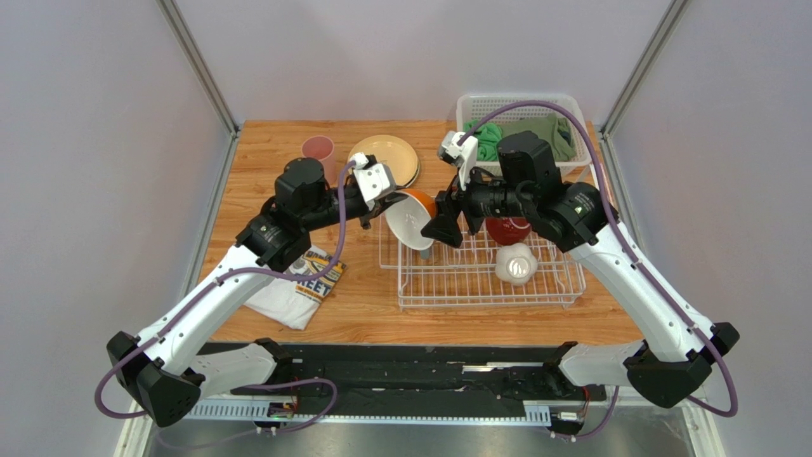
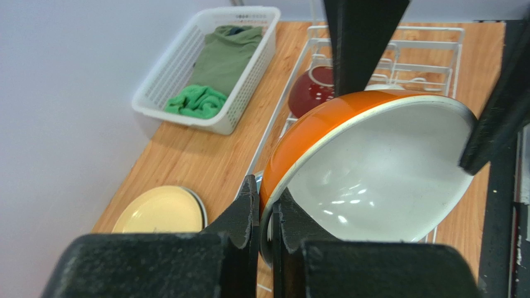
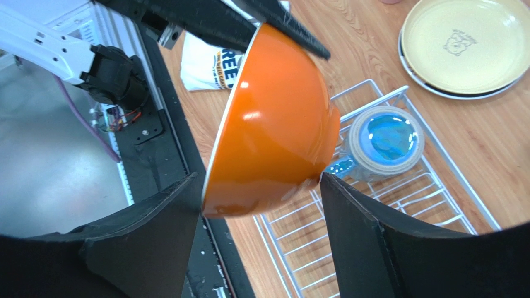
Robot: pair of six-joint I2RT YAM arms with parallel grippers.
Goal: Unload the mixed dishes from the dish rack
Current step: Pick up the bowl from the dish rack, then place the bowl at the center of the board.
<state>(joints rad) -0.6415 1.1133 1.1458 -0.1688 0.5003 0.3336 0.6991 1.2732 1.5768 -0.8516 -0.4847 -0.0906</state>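
Near left of the surface: a printed T-shirt [image 1: 295,281] lies beside your left arm. It is no part of the job, so leave it.
Near half of the rack: the dish rack [image 1: 457,286] sits right of centre. Its near rows hold only the small white bowl [image 1: 516,264], toward the right side.
Left hand: your left hand [image 2: 266,198] is clamped on the rim of the orange bowl [image 2: 373,180], one finger inside and one outside. That edge grip is why the bowl hangs tilted, its white inside turned to the near left.
Orange bowl: it is lifted above the rack's far left corner and touches no wire that I can see.
Right hand: your right hand [image 3: 258,189] is spread wide, with a finger on either side of the bowl's orange back and a gap at each. It grips nothing, so the left hand alone carries the weight.
Under the bowl: the light-blue mug [image 3: 385,139] sits in the rack just below, so take the bowl away sideways rather than let it dip.
Far row of the rack: the dark red bowl [image 1: 508,229] waits there, partly hidden by your right arm.
Far left: the tan plates [image 1: 386,157] are stacked on the surface beyond the rack, with the pink cup [image 1: 318,149] to their left. I judge that side to be the drop area, within your left arm's reach.
Far right: a white basket [image 2: 171,71] holds green cloths [image 2: 198,100]. Keep clear of it.
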